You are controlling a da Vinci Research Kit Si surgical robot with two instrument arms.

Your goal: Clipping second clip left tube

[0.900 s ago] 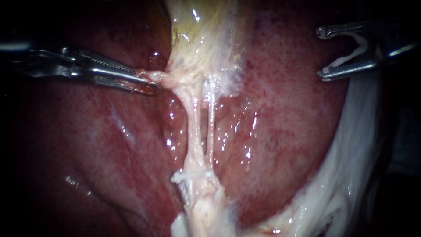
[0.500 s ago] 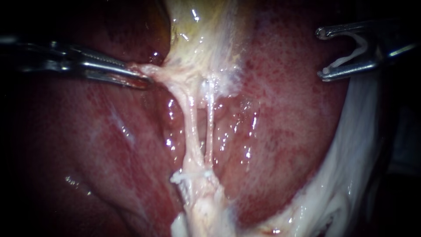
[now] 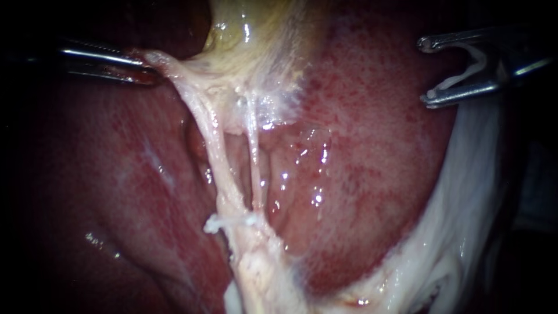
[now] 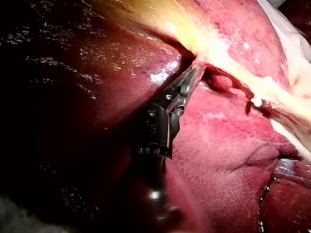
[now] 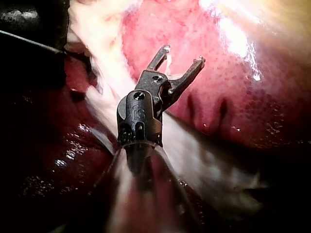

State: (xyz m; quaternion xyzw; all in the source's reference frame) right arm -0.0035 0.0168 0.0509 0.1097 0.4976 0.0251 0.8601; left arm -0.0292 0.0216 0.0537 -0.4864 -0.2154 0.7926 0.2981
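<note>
- Endoscope: left instrument [image 3: 139, 72] is clenched on the gallbladder [image 3: 256, 35] edge; the left tube [image 3: 216, 157] is stretched below it, crossed at its base by a set clip [image 3: 224, 221]; a loaded clip [image 3: 456, 80] is grasped between the wide-set jaws of the right instrument [image 3: 426, 70], well apart from the tube
- Left wrist: the gallbladder edge is gripped, liver [image 4: 218, 145] beside it
- Right wrist: the jaws are held apart over liver
</note>
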